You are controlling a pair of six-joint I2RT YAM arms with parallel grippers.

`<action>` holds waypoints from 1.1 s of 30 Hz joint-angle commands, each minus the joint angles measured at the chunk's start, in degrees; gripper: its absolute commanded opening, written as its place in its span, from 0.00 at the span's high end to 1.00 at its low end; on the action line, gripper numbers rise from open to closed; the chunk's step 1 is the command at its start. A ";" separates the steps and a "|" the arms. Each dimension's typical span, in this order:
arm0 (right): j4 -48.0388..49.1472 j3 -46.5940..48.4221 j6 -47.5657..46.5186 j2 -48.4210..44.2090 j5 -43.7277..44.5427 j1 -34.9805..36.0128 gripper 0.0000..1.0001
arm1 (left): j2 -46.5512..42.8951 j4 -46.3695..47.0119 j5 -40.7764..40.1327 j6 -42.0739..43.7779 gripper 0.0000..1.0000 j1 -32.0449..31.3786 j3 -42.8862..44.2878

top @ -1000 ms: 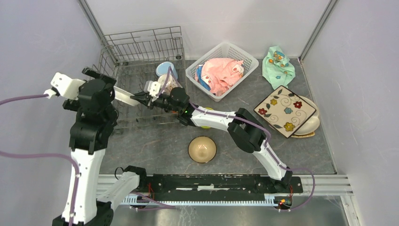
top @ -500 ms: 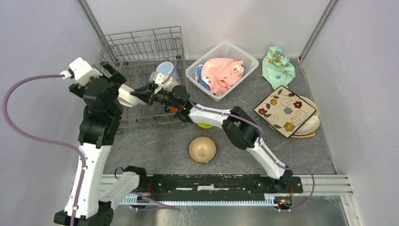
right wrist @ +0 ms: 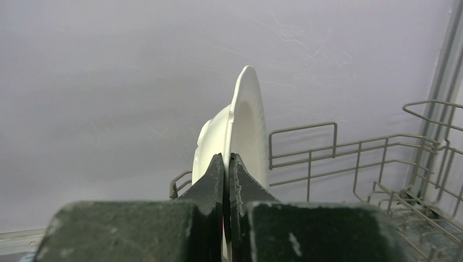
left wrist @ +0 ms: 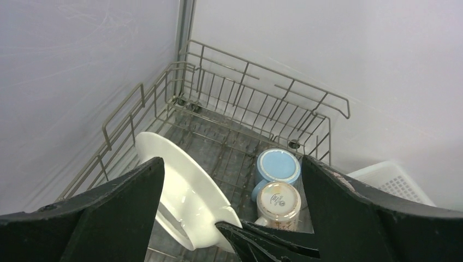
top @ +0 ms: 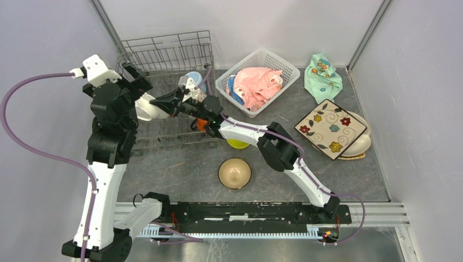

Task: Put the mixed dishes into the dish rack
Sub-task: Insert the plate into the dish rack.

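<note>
While right tool (right wrist: 225, 159) pinches white plate (right wrist: 248, 125) rim, plate partly hidden overhead, left tool (left wrist: 230, 164) spread wide

The white plate (left wrist: 185, 196) is plain, as is the light-blue mug (left wrist: 278, 166); the cream mug (left wrist: 278, 201) is flecked brown; the dish rack (top: 164, 54) is grey. The tan bowl (top: 235, 173) and lime-green bowl (top: 238, 144) are unpatterned; the dark-rimmed square plate (top: 330, 129) is cream with swirls and coloured flowers

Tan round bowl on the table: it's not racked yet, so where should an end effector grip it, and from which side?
Probably its rim, from above, one finger inside and one outside. The tan round bowl sits upright, mouth up, with nothing touching it, so the thin rim is exposed all round.
</note>
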 commanded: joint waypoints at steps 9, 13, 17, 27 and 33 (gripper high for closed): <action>12.22 8.83 3.74 3.58 -3.32 0.13 1.00 | -2.06 4.03 2.35 4.15 0.00 0.03 -1.07; 10.20 13.03 3.32 6.56 -4.14 -0.35 1.00 | -2.49 4.63 2.87 4.21 0.00 0.07 -2.72; 10.81 13.35 4.28 8.08 -6.93 -0.49 1.00 | -3.24 6.33 2.29 3.01 0.00 0.03 -6.72; 9.29 12.33 4.45 9.27 -7.76 -0.57 1.00 | 3.92 2.08 -17.83 -4.81 0.00 0.11 -10.36; 6.16 11.17 3.36 9.42 -6.44 -0.55 1.00 | 10.22 -8.37 -25.83 -17.81 0.00 0.55 -7.24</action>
